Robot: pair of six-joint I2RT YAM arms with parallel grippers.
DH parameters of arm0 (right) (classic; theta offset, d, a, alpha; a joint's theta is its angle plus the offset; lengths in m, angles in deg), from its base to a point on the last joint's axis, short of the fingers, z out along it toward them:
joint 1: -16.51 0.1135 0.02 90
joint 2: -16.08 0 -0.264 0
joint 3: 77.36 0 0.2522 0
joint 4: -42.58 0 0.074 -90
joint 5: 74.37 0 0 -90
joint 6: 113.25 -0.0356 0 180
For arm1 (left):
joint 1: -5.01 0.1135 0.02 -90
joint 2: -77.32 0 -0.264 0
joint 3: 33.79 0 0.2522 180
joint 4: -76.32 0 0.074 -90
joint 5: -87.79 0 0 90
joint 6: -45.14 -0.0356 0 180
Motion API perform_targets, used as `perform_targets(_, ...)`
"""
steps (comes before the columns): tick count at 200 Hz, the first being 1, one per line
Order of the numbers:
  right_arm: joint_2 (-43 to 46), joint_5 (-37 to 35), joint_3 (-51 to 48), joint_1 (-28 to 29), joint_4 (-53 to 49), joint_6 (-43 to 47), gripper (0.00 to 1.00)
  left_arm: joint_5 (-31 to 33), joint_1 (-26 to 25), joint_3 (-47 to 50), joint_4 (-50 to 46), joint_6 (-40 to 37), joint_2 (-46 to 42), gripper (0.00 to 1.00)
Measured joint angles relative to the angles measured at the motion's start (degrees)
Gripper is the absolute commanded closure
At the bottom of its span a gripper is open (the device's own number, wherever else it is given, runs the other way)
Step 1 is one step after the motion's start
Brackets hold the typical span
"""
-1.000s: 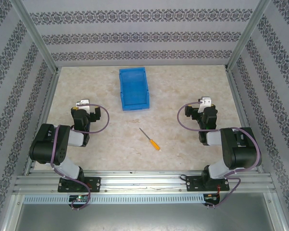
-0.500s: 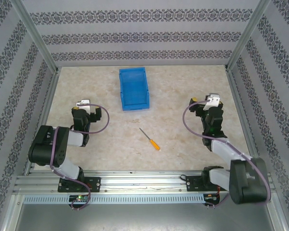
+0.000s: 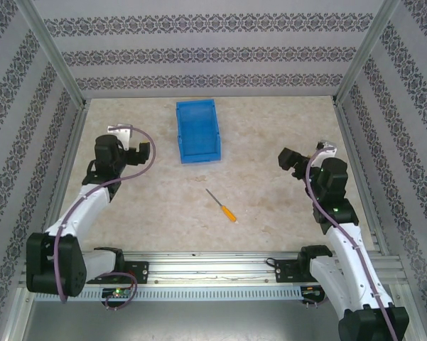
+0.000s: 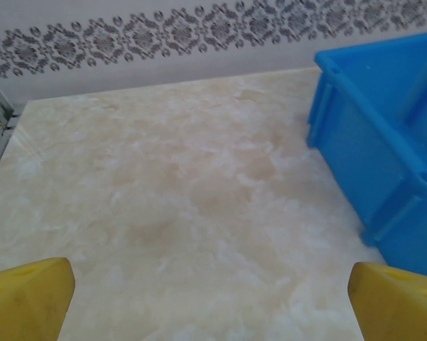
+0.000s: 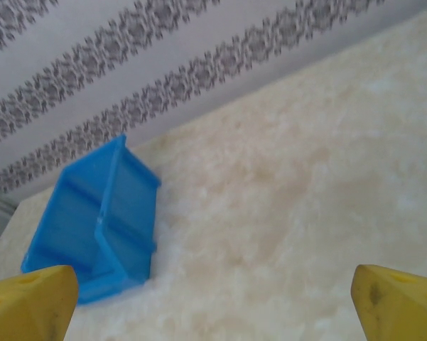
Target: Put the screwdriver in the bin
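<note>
Flat on desk (image 3: 270, 128): screwdriver (image 3: 221, 205), on the near side of bin (image 3: 197, 128), apart from it. Both spread apart: left gripper (image 4: 212, 298) beside bin, right gripper (image 5: 213, 298) off right.

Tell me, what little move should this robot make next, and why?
Probably swing the right hand toward the near middle of the table, until it hangs over the screwdriver. The screwdriver lies untouched in front of the bin. Both hands are open and hold nothing, and the right one looks slightly closer to it than the left hand.
</note>
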Motion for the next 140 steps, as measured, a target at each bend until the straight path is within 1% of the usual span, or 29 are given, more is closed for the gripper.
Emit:
perform_targets(13,-1.38,-0.2,1.62,1.46,-6.45,0.04,0.02,-1.46,-0.02,-4.04,-7.54,-1.42,-1.57,0.01)
perform_targets(26,-4.13,-1.64,4.0,5.2,-13.27,0.68,0.02,-2.4,-0.04,-8.61,-14.86,-2.45,-2.51,0.01)
perform_targets(41,-7.19,-4.61,6.47,12.61,-19.96,1.44,0.02,-3.48,-0.04,-14.32,-22.8,-3.56,-2.69,0.01)
perform_targets(66,-10.73,-9.88,9.77,25.73,-27.41,2.43,0.02,-5.07,-0.26,-23.15,-34.53,-5.14,-1.97,0.01)
perform_targets(84,-13.75,-11.69,11.85,32.5,-30.12,2.58,0.02,-5.79,-0.55,-27.8,-41.03,-5.7,-1.05,0.01)
perform_targets(108,-20.04,-11.8,14.32,39.17,-31.54,2.6,0.02,-6.56,-0.7,-30.47,-47.34,-5.7,-0.63,0.01)
perform_targets(120,-24.11,-12.09,15.61,42.47,-31.61,2.64,0.09,-7.04,-0.7,-30.86,-49.79,-5.68,-0.63,0.01)
perform_targets(140,-30.32,-11.76,16.76,45.99,-31.34,2.93,0.11,-8.13,-0.72,-30.99,-53.27,-5.66,-0.66,0.01)
